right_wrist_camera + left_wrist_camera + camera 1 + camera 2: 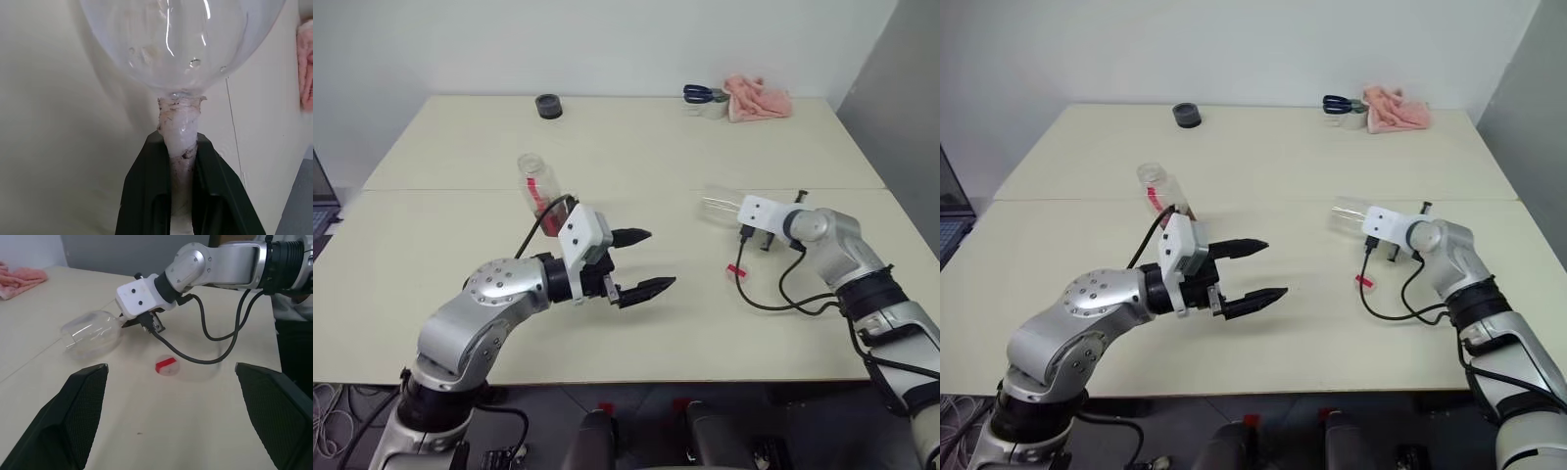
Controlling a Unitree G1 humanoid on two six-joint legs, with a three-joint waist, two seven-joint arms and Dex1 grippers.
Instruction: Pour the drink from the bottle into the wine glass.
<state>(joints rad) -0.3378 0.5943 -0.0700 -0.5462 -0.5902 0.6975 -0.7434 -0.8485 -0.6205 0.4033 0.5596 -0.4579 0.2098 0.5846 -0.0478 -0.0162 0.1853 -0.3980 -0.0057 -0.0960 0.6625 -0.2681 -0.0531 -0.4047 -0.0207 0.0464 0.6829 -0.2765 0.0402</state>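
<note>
Your right claw [182, 186] is clenched on the stem of the wine glass [93, 334], lying on the bench [636, 147]. Left claw [641, 262] released. Stand the glass upright gently, near the bottle [537, 183].

**Clearance: centre open, clutter at far edge**

Table [636, 323] middle between left gripper [641, 262] and right gripper [128, 324] is bare, free lane, except a small red-marked disc [735, 270] and the right arm's cable looping on the surface beside it. Glass [90, 333] lies on its side, stem pinched in the right gripper, bowl projecting into that lane. Bottle [537, 182] stands just behind the left gripper, blocking a straight push forward. Far edge: dark roll [548, 106], scissors [702, 94], pink cloth [759, 98], well apart from both arms.
</note>
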